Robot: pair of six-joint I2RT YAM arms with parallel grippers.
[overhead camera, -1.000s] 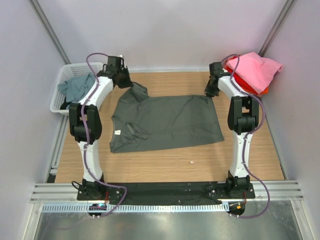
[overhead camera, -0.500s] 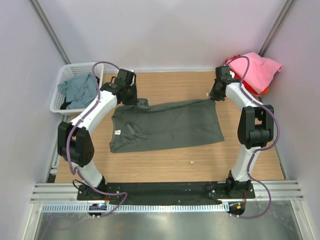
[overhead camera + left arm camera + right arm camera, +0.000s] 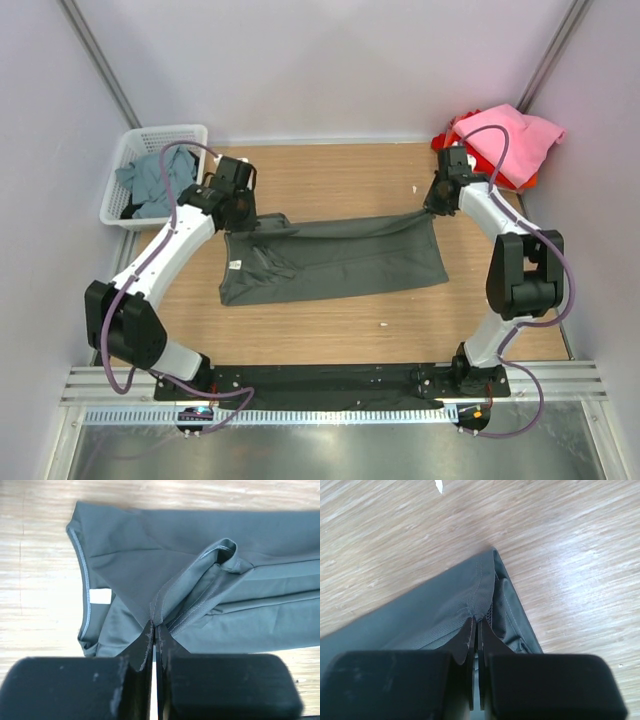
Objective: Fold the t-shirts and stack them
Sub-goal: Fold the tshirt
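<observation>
Wood-brown surface (image 3: 330,340) sits in a small booth with plain pale walls. The dark grey t-shirt (image 3: 340,270) lies on it, stretched out between the two arms. The left end effector (image 3: 155,630) is clenched on a bunch of cloth at the shoulder, and the neck hole and a white tag (image 3: 100,596) are just to its left. The right end effector (image 3: 476,622) is pinched tight on the hem corner at the other end. Both hold the far edge up off the wood, but it sags slack between them. I think this is so the far half can be laid over the near half to make a fold. Just past the right end effector, a pink t-shirt (image 3: 510,140) is piled on a red t-shirt (image 3: 445,138). Out to the left of the left end effector is a white basket (image 3: 160,131) with a teal-grey t-shirt (image 3: 150,175) in it.
</observation>
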